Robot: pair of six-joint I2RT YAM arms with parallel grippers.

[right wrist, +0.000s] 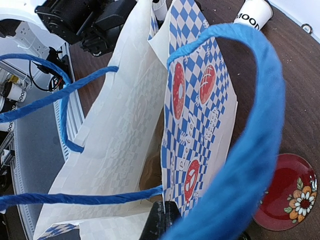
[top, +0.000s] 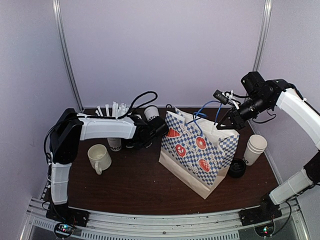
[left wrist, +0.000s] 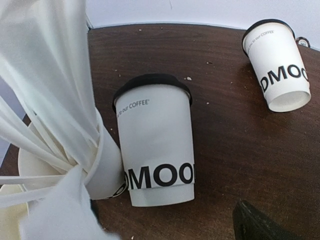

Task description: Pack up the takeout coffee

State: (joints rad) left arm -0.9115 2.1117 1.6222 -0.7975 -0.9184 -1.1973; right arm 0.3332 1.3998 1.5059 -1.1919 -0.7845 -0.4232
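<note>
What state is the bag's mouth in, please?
Open: the walls of the paper bag stand apart, the right gripper pinching one rim.

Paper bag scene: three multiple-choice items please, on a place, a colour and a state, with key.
1. The mug stands where? A left of the bag; B inside the bag; C right of the bag.
2. The bag's handles are: A red; B blue; C black.
3. The right end effector is: A open above the table; B shut on the bag's rim; C shut on a cup.
1 A: top view shows it left of the bag. 2 B: blue cord loops. 3 B: it pinches the bag's edge.
</note>
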